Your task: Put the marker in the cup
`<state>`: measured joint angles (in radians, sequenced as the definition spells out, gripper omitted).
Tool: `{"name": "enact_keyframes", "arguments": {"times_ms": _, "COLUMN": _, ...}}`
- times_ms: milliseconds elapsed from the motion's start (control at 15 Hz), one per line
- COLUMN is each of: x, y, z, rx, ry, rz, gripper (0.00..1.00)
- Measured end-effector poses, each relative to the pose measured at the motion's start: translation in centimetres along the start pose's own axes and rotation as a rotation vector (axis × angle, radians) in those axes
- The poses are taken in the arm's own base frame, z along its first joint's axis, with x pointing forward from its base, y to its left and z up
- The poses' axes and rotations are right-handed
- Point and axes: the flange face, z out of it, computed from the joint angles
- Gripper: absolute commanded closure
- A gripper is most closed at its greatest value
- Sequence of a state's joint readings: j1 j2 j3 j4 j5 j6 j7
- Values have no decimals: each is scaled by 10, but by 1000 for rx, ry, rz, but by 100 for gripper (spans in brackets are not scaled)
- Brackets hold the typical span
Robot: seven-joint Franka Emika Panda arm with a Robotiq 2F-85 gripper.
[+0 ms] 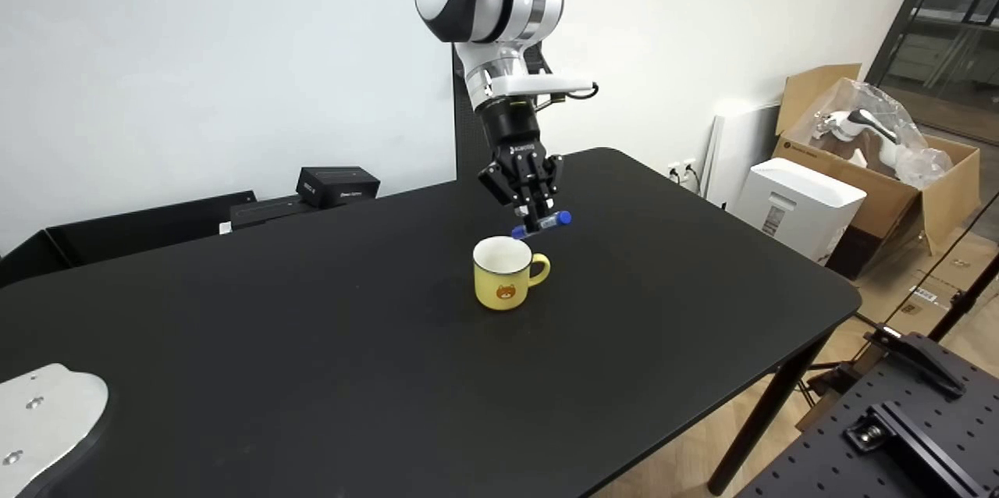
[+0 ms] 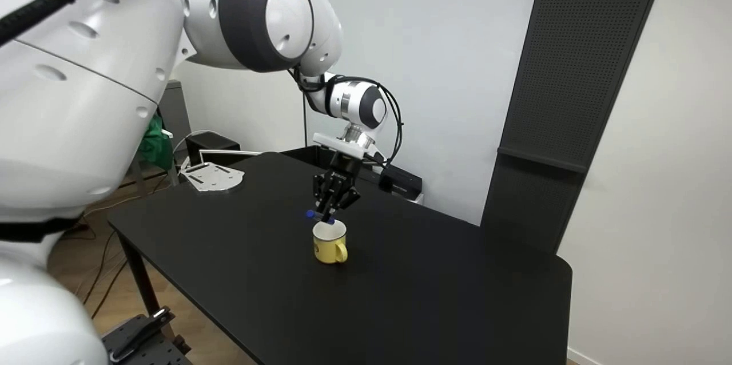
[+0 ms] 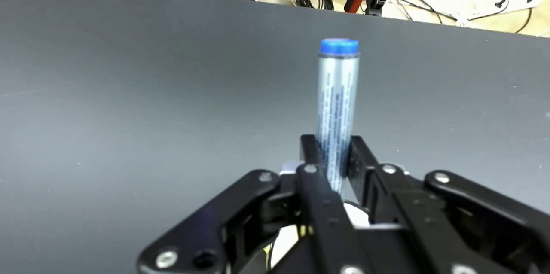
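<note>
My gripper (image 1: 533, 218) is shut on the marker (image 1: 550, 222), which has a clear printed barrel and blue ends. The marker is held crosswise and tilted closer to level than upright. It also shows in an exterior view (image 2: 315, 216) and in the wrist view (image 3: 338, 98), where its blue end points away from the fingers (image 3: 331, 153). The yellow cup (image 1: 499, 283) with white inside stands upright on the table, its handle to the side; it also shows in an exterior view (image 2: 329, 249). The gripper is above and beside the cup's rim. In the wrist view the fingers hide most of the cup (image 3: 356, 215).
The black table (image 1: 312, 373) holds a silver metal plate (image 1: 51, 424) at one end, also seen in an exterior view (image 2: 214, 177). Black boxes (image 1: 337, 186) stand by the wall at the back. A cardboard box (image 1: 897, 186) and a white bin (image 1: 800, 205) stand beyond the table edge.
</note>
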<state>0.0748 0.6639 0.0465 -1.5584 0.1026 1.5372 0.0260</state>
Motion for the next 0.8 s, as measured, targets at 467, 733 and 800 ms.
{"name": "enact_keyframes", "arguments": {"times_ms": 467, "x": 24, "y": -7, "z": 9, "rx": -1, "ry": -38, "rz": -14, "gripper": 95}}
{"name": "enact_keyframes", "arguments": {"times_ms": 733, "x": 34, "y": -9, "z": 10, "rx": 0, "ry": -50, "rz": -18, "gripper": 95}}
{"name": "enact_keyframes", "arguments": {"times_ms": 800, "x": 36, "y": -9, "z": 11, "rx": 1, "ry": -53, "rz": -19, "gripper": 95}}
